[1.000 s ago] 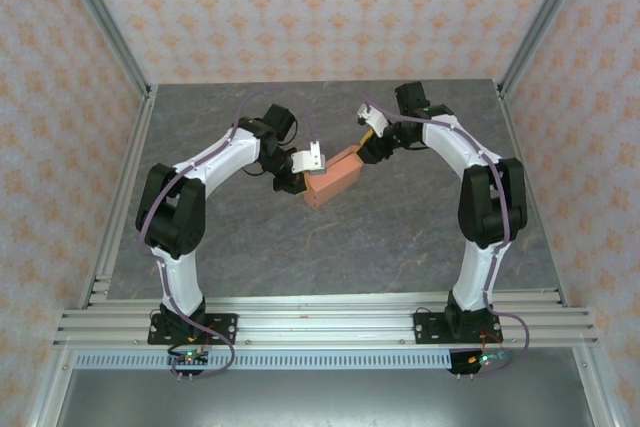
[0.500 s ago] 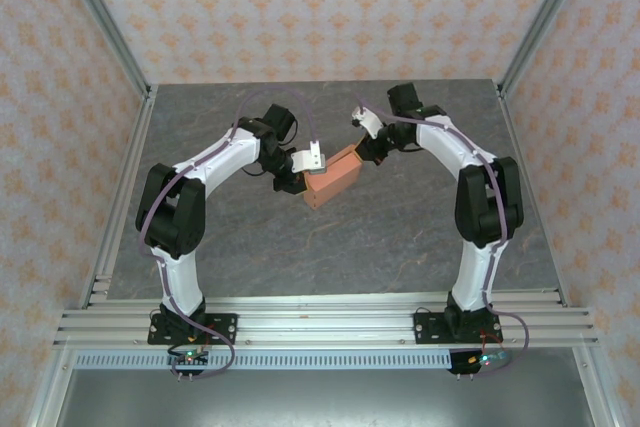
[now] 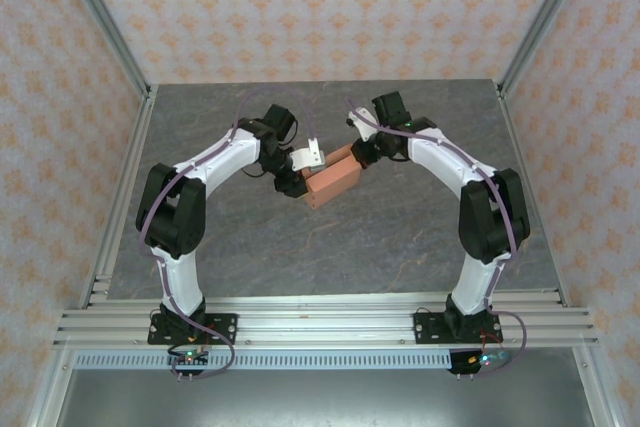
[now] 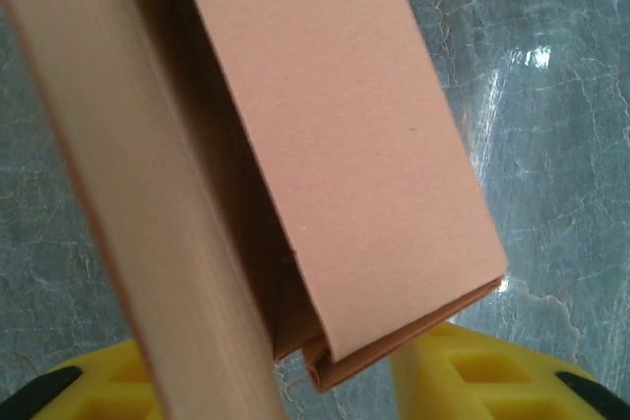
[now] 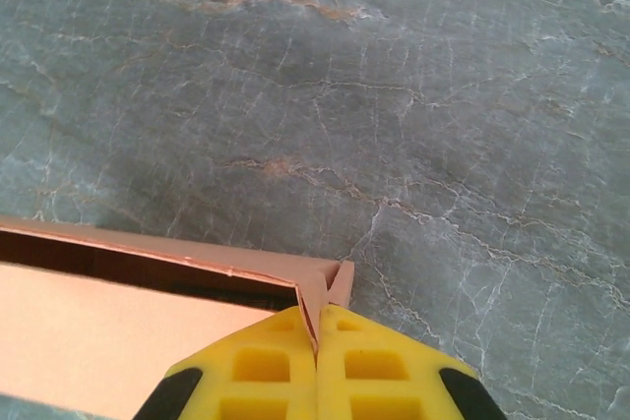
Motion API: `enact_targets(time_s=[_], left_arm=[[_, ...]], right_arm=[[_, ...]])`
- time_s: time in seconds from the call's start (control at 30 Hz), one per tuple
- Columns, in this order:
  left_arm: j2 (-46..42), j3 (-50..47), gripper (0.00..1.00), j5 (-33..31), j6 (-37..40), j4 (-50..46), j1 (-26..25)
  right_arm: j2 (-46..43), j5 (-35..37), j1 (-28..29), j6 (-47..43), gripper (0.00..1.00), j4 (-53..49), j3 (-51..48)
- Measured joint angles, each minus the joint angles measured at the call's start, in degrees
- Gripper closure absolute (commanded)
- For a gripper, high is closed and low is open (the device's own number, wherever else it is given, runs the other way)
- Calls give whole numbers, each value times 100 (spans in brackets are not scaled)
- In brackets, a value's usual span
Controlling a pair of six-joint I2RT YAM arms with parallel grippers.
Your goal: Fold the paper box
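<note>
Box [image 3: 332,179] at table [image 3: 420,237] centre, far half, slanted between both arms' wrists. Right gripper [image 5: 317,330] pinched together on thin corner flap of box, dark open interior just beside. Left gripper [image 4: 310,366] fingers apart, straddling box end; whether pads touch card, cannot tell.

Grey marbled bench [image 3: 400,237]. Orange-patterned walls [image 3: 320,7] on three sides. Aluminium frame rails [image 3: 330,319] along near edge.

left gripper [image 4: 261,371] jaws apart | right gripper [image 5: 317,327] pinched shut (both arms reaching inward)
</note>
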Motion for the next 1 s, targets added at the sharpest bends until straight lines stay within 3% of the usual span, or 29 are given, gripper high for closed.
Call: enact_targets(time_s=[0.5,0.8,1.0], left_arm=[[-291,-396,26,-48,-509,459,0],[-291,-483,23,-177,-839,754,-7],[-289,-457,36,-485,-940,848,-92]], right_arm=[[-103,422,175,503,100,245,-186],[-173,466,197,581,100,435,-341],[-173,501,210,623,100,470,-348]])
